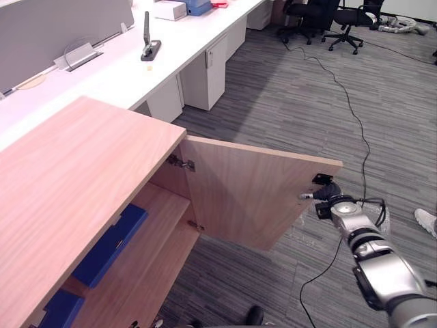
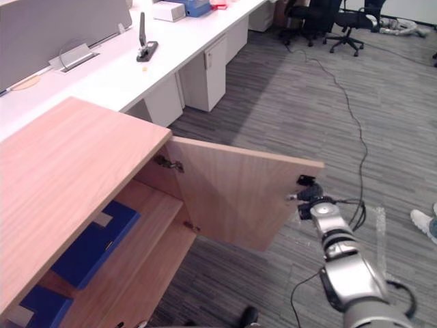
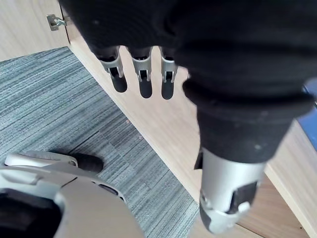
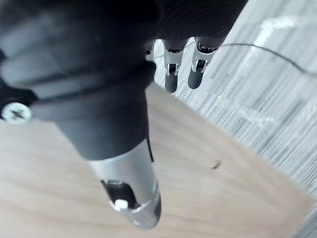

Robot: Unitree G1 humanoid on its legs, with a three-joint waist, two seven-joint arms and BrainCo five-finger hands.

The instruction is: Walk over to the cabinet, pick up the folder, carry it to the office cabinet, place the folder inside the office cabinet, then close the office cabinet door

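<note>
Left eye view: the right hand [image 1: 326, 197] sits at the free upper corner of the door [image 1: 252, 198], which stands wide open from the cabinet [image 1: 68, 178]. In the right wrist view its fingers are straight and loose beside the door's face, gripping nothing. I cannot tell whether they touch it.

A push so near the corner could slide off the edge, leaving the door ajar, or it could bounce back off the frame.

The folder [image 1: 109, 246] is blue, flat and stiff-looking. It lies on the shelf [image 1: 160, 222] inside, left of the door and clear of its swing, with another blue folder [image 1: 58, 311] lower down. The left hand [image 3: 143, 79] hangs open by the cabinet's foot.
</note>
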